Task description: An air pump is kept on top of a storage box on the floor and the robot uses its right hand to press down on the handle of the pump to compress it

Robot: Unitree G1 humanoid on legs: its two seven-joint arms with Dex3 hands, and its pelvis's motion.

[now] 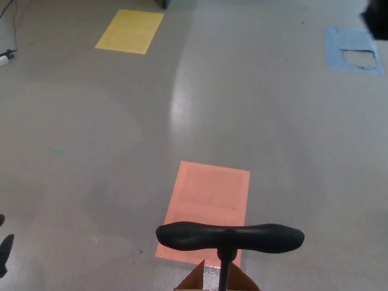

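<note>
The air pump's black T-shaped handle (230, 236) lies level at the bottom centre, raised on its thin black shaft (224, 270). Under it only a brown cardboard corner of the storage box (197, 280) shows. A dark blurred shape at the top right edge looks like my right hand (377, 21), high up and far from the handle. At the lower left edge a dark sliver of my left hand (4, 254) shows, also well away from the pump. Too little of either hand shows to read its state.
The floor is grey and glossy. An orange rectangle (206, 206) is taped just beyond the pump, a yellow one (129, 31) at the far left and a torn blue one (353, 50) at the far right. A cable with a plug (6, 57) lies at the far left edge.
</note>
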